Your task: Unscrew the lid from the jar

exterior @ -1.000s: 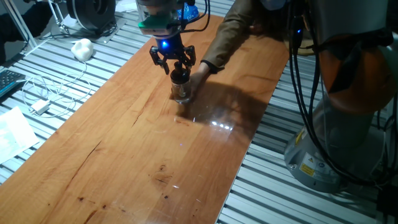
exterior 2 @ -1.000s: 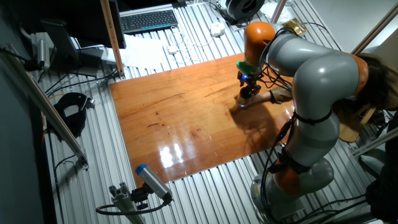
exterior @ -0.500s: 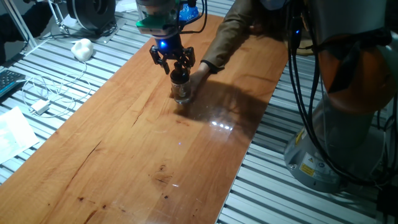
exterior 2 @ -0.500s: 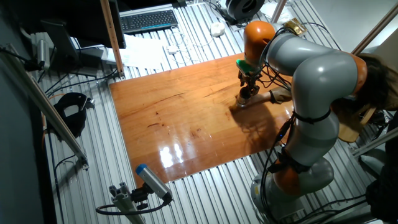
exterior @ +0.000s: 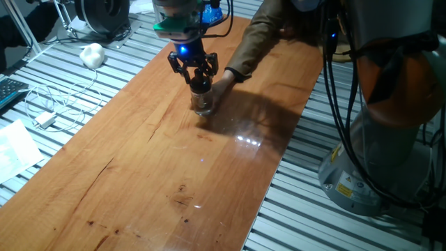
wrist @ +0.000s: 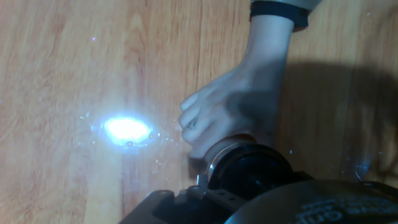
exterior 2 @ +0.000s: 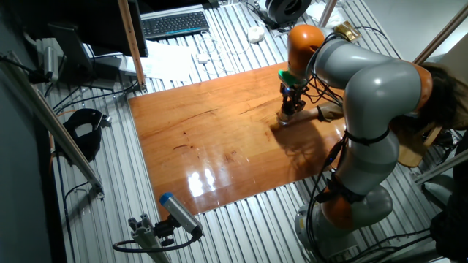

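claw: my gripper clamped on the lid
jar: the jar directly under claw, steadied by a person's hand
done: grip set
left: lid still seated, looks like; unscrewing remains

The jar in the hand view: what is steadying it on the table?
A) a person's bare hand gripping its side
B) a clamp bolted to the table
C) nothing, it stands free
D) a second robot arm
A: a person's hand wraps its fingers around the jar just beyond the black lid, and the sleeved arm also reaches the jar in one fixed view.
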